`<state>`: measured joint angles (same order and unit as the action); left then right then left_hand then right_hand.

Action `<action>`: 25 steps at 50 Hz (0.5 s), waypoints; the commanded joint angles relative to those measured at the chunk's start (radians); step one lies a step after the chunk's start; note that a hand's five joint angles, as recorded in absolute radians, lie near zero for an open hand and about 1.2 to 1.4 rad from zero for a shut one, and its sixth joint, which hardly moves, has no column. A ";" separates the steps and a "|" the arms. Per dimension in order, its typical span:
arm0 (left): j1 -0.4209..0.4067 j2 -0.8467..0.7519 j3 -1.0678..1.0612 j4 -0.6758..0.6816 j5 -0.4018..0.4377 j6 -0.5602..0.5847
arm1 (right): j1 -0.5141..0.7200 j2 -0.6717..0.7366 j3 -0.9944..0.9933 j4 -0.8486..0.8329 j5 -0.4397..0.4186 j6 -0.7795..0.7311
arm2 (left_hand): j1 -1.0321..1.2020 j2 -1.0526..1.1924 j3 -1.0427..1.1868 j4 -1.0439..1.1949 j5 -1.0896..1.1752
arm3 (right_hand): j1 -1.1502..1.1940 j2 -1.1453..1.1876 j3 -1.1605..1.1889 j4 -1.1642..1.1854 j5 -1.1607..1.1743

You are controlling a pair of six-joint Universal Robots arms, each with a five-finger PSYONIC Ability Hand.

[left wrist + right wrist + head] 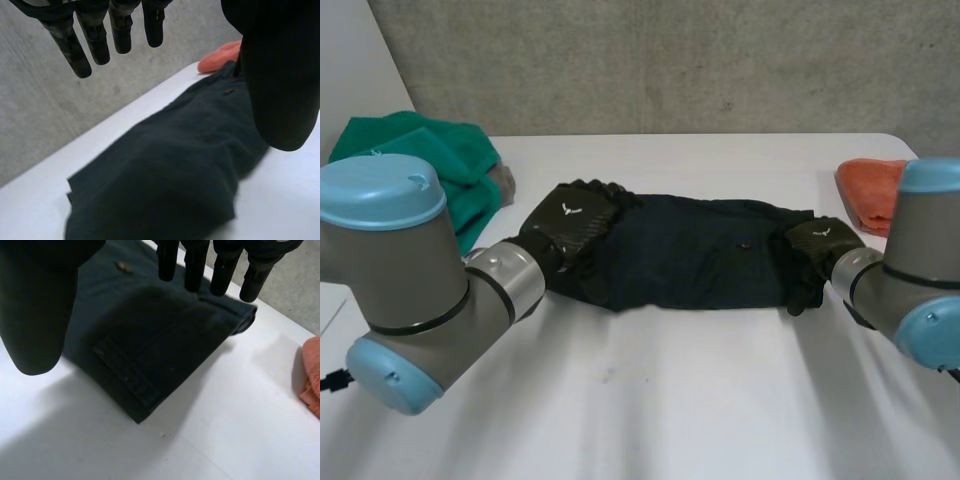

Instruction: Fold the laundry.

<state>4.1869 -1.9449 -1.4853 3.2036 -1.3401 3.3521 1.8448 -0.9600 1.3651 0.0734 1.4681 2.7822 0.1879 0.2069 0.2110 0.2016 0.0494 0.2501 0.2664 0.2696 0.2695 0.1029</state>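
white table (pixel 670 400) | dark garment (pixel 690 250) ends hidden under both | left hand (pixel 570 215), right hand (pixel 820 240): fingers straight, ungripping

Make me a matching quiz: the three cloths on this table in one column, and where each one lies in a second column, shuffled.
Column one:
1. dark navy garment
2. green cloth
3. orange cloth

Column two:
A. at the right edge of the white table
B. between the left hand and the right hand
C. at the table's far left corner

Pairs: 1-B, 2-C, 3-A
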 commanded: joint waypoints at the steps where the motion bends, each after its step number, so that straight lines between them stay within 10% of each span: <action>1: 0.005 0.008 -0.029 0.048 -0.008 -0.040 | -0.002 0.092 -0.012 -0.122 0.049 -0.045 | -0.013 -0.032 -0.036 -0.027 -0.049 | 1.142 1.126 1.122 1.122 1.114; 6: 0.013 0.024 -0.046 0.065 -0.028 -0.057 | -0.035 -0.017 0.038 -0.246 0.219 -0.122 | -0.013 -0.032 -0.036 -0.027 -0.049 | 1.146 1.130 1.127 1.127 1.119; 16: 0.044 0.089 -0.090 0.070 -0.036 -0.098 | -0.050 -0.060 0.054 -0.340 0.212 -0.664 | -0.013 -0.032 -0.036 -0.027 -0.049 | 1.146 1.130 1.127 1.127 1.119; 25: 0.033 0.092 -0.095 0.093 -0.042 -0.123 | 0.234 -0.043 0.120 -0.622 -0.244 -0.716 | -0.013 -0.032 -0.036 -0.027 -0.049 | 1.146 1.130 1.127 1.127 1.119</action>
<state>4.2284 -1.8493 -1.5819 3.2828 -1.3796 3.2366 1.9150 -1.0280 1.4409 -0.4063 1.5252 2.0707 0.1879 0.2069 0.2110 0.2015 0.0493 0.9433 1.1326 1.1580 1.1930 0.9672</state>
